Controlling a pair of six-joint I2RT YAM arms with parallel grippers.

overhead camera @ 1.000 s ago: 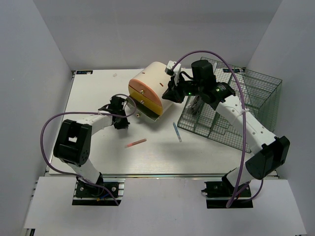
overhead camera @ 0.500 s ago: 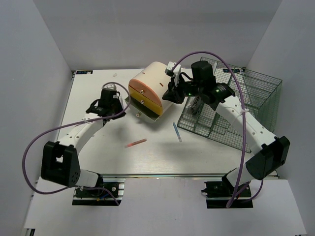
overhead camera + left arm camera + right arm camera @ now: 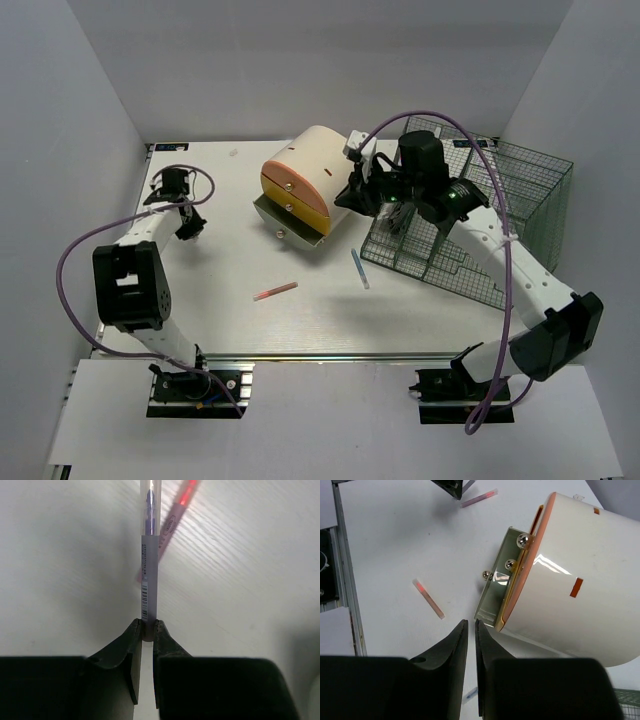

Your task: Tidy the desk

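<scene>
The white bench [image 3: 200, 300] has three loose pens on it, one of them a red pen under the left pincer; a red pen [image 3: 275, 292] lies near the middle, and a blue pen [image 3: 360, 268] lies to its right, just beside the green wire basket [image 3: 500, 200]; a cream container [image 3: 305, 165] with an orange rim lies on its side at the far middle. The left pincer [image 3: 148, 625] is at the far left of the bench; it is squeezed tight on one end of a clear pen [image 3: 149, 570], which sticks straight out in front of it; the container is off to its right, so I think the pen must go that way. The right pincer [image 3: 471, 625] hangs just beside the container, nearly closed, holding nothing; it is the closer one to the blue pen.
</scene>
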